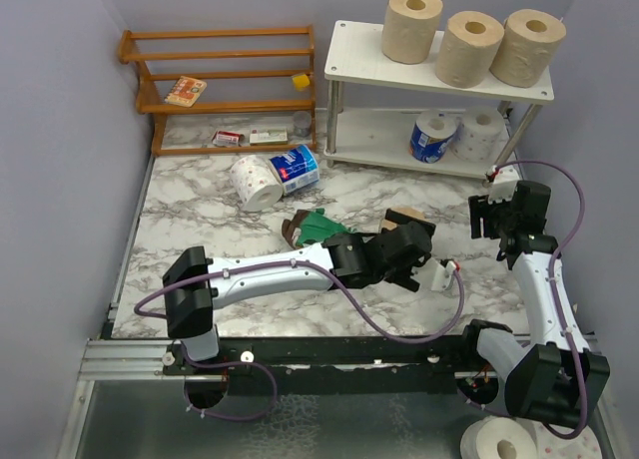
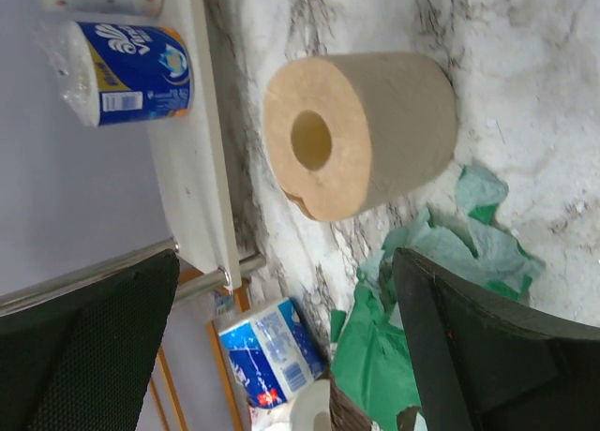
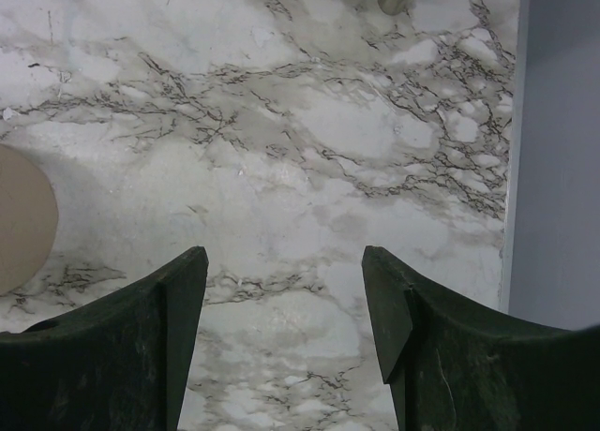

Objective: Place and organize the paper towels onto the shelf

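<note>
The white two-tier shelf (image 1: 359, 55) stands at the back right. Three tan paper towel rolls (image 1: 469, 45) stand on its top tier. A blue-wrapped roll (image 1: 432, 135) and a white roll (image 1: 479, 128) lie on its lower tier. A fourth tan roll (image 1: 407, 217) stands upright on the table. My left gripper (image 1: 404, 247) is open just in front of that roll (image 2: 361, 131), apart from it. A white pink-dotted roll (image 1: 257, 183) and a blue-wrapped roll (image 1: 295, 170) lie mid-table. My right gripper (image 1: 496, 218) is open and empty above bare marble (image 3: 283, 258).
A green and brown snack bag (image 1: 319, 225) lies beside my left gripper and shows in the left wrist view (image 2: 422, 290). A wooden slatted rack (image 1: 225, 85) with small items stands at the back left. More white rolls (image 1: 509, 441) sit off the table at the near right.
</note>
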